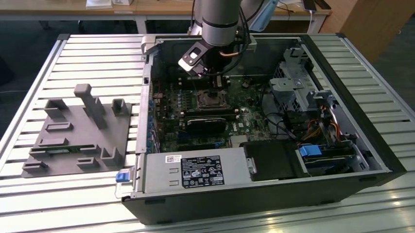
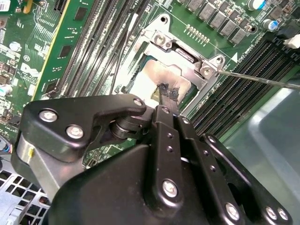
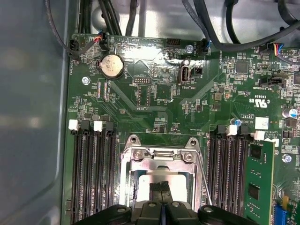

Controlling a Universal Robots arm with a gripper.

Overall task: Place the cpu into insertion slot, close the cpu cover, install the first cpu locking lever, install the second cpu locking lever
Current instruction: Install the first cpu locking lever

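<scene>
My gripper (image 3: pixel 161 188) hangs inside the open computer case (image 1: pixel 363 145), its two black fingers (image 2: pixel 168 101) pressed together, shut with nothing between them. Their tips sit on or just above the cpu (image 3: pixel 154 179), whose dull silver top (image 2: pixel 150 79) shows in both wrist views. The cpu lies in the insertion slot (image 1: pixel 211 100) on the green motherboard. The silver cpu cover (image 3: pixel 161 156) lies flat around the chip, and its corner screws (image 2: pixel 206 70) are visible. A thin metal locking lever (image 2: pixel 255 80) sticks out sideways from the socket; a second lever (image 3: pixel 202 180) runs along one side of the socket.
Long black memory slots (image 3: pixel 93 173) flank the socket on both sides. A green expansion card (image 3: pixel 260 183) stands close by. Drive cages and cables (image 1: pixel 311 102) fill the case's side at the exterior view's right. A grey fixture (image 1: pixel 77 131) rests on the slatted table.
</scene>
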